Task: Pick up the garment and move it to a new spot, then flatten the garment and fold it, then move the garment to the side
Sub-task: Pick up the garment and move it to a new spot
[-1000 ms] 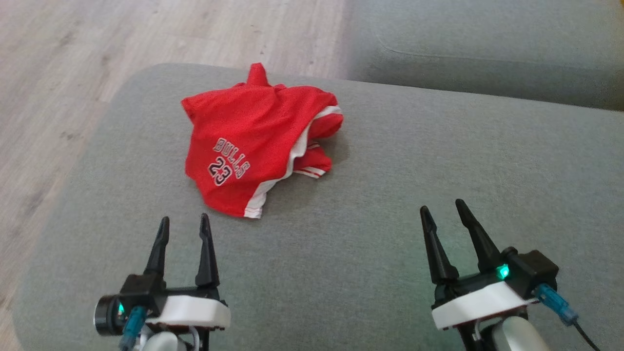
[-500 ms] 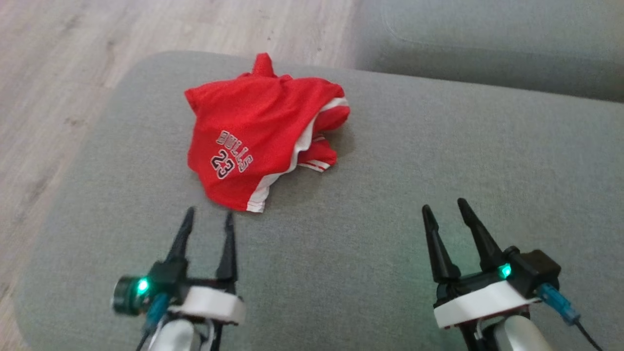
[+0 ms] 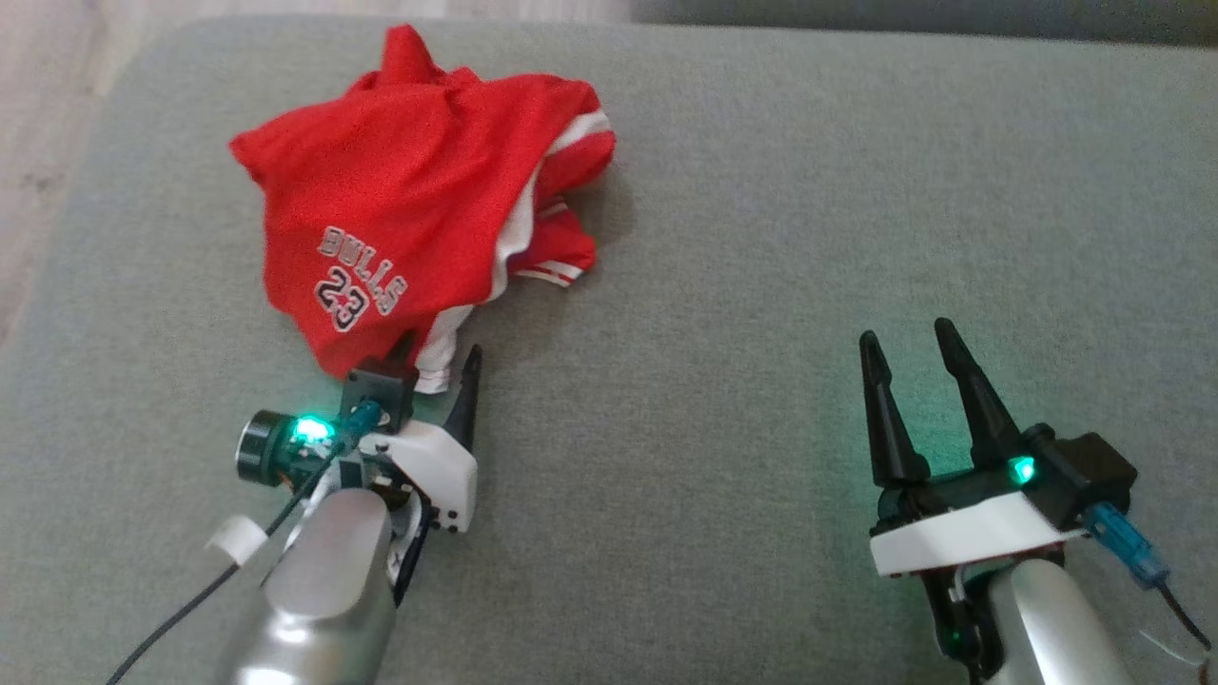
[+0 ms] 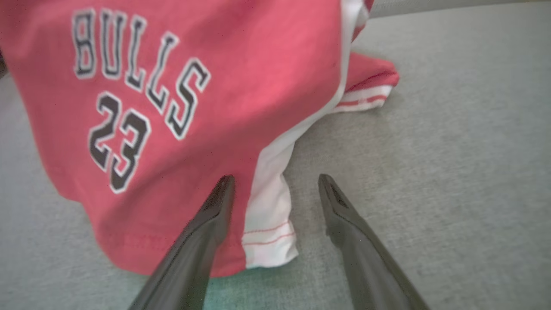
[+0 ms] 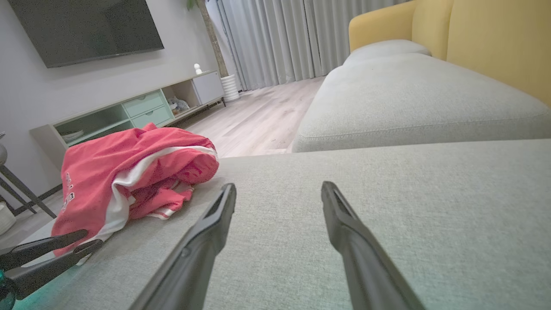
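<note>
Though crumpled, garment [image 3: 400, 200] lengthwise, hem [image 4: 269, 245] nearward

Garment [image 3: 400, 219]: red, with a white side band between the left jaws, plus red-and-white striped trim at the hems.
Lettering [image 4: 137, 73]: "BULLS" over "23", black outlined in white, left of the left jaws.
Sofa cushion [image 3: 761, 238]: plain grey weave, tinted green beside each lamp.
Left gripper [image 3: 442, 350]: black jaws, white housing, green lamp.
Right gripper [image 3: 906, 331]: black jaws, white housing, green lamp, blue plug.
Backrest [image 5: 495, 51]: yellow, beyond the right jaws.
Floor [image 5: 258, 120]: pale wood grain.
Curtains [image 5: 292, 38]: light grey.
</note>
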Available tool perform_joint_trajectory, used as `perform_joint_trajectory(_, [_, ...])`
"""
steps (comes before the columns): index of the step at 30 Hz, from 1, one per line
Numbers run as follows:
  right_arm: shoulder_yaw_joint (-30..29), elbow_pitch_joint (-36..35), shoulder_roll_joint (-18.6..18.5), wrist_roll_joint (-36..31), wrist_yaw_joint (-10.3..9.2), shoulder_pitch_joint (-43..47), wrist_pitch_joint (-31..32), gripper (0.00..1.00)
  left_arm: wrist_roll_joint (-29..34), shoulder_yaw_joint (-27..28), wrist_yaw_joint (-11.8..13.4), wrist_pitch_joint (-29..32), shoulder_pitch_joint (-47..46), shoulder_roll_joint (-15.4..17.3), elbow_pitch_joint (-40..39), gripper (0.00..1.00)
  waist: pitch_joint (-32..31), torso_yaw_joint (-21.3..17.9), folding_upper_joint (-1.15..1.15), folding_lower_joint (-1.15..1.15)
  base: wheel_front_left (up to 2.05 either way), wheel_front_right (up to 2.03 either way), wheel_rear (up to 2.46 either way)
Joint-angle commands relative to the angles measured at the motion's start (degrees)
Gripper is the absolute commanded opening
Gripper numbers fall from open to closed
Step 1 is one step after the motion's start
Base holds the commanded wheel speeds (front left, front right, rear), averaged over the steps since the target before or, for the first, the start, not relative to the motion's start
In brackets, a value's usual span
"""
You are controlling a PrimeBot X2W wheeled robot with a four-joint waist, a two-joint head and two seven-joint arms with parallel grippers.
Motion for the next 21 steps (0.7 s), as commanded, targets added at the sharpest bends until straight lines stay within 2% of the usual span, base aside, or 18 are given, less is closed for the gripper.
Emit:
perform_joint_trajectory(1, [1.2, -1.9, -0.3, -0.3, -0.04, -1.6, -0.6, 1.00, -0.5, 1.9, 0.3, -0.3, -2.4, 1.4, 0.9, 1.00, 2.1, -1.7, 0.00, -0.01, 0.00, 0.00, 0.00])
perform_joint_trajectory(5, [0.8, -2.0, -0.3, -0.3, -0.04, -2.4, -0.6, 1.00, -1.3, 2.3, 0.6, 2.1, -4.3, 1.6, 6.8, 1.00, 3.1, -2.6, 0.00, -0.01, 0.00, 0.00, 0.00])
perform_joint_trajectory(6, [0.5, -2.1, -0.3, -0.1, -0.04, -2.5, -0.6, 1.00, -1.7, 2.3, 0.2, 2.5, -4.5, 1.5, 7.8, 0.66, 3.2, -2.7, 0.00, -0.01, 0.00, 0.00, 0.00])
perform_joint_trajectory(7, [0.1, -2.2, -0.3, 0.0, -0.04, -2.6, -0.6, 1.00, -2.0, 2.2, -0.3, 2.5, -4.8, 1.4, 8.4, 0.00, 3.3, -2.8, 0.00, -0.01, 0.00, 0.00, 0.00])
perform_joint_trajectory(12, [-0.4, -1.6, -0.3, 0.5, -0.04, -2.8, -0.6, 1.00, -2.5, 1.6, -1.3, -0.6, -5.9, 1.1, 8.9, 0.00, 2.0, -3.1, 0.00, -0.01, 0.00, 0.00, 0.00])
perform_joint_trajectory(17, [-0.4, -1.1, -0.3, 1.3, -0.04, -2.4, -0.6, 1.00, -2.9, 0.0, -3.1, -4.7, -6.2, 1.0, 6.2, 0.00, -0.8, -3.7, 0.00, -0.01, 0.00, 0.00, 0.00])
perform_joint_trajectory(21, [-0.5, -0.7, -0.3, 1.9, -0.04, -1.8, -0.6, 1.00, -3.9, -3.2, -4.7, -4.4, -6.1, 0.8, 2.1, 0.00, -3.6, -4.6, 0.00, -0.01, 0.00, 0.00, 0.00])
